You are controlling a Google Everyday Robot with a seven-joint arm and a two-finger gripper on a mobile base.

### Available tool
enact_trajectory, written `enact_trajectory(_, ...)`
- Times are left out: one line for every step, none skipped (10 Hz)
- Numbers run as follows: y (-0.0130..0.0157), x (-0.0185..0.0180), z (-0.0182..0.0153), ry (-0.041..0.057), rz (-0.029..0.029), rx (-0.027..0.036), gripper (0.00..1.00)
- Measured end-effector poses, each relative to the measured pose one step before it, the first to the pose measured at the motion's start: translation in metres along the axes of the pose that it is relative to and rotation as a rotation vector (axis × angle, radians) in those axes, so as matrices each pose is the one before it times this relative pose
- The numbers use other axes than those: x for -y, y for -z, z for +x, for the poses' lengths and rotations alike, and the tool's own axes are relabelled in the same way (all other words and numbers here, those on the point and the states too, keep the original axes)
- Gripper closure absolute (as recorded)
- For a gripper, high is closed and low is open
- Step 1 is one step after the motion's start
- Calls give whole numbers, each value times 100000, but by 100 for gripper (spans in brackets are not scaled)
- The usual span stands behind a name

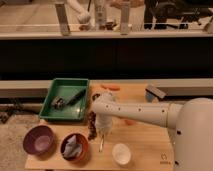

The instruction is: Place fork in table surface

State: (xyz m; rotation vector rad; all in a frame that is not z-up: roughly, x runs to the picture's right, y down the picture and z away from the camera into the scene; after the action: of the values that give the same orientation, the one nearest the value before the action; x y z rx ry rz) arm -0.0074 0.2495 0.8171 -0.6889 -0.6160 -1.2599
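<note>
While the end effector [101, 134] clamps shut, the green tray [52, 96] holds dark tools [76, 95].

Green tray [50, 111], purple bowl [38, 139]

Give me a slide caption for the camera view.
Robot's shut gripper holds fork low over the table surface, beside green tray.

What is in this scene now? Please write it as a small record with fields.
pincer: low over the table surface, shut
fork: slim, under the pincer, on or near the wood; grip cannot be told
table surface: light wood
green tray: rear left, holds a dark tool
bowls: purple bowl, orange bowl, small white bowl along the front
</note>
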Motion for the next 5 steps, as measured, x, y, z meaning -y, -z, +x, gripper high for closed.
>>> enact_trajectory(448, 130, 174, -399, 1254, -915, 100)
enact_trajectory(647, -8, 257, -743, 1252, -1001, 100)
enact_trajectory(469, 60, 192, -276, 616, -758, 100)
enact_trajectory(424, 229, 145, 183, 661, -338, 100)
enact_trajectory(307, 68, 104, -14, 295, 74, 100)
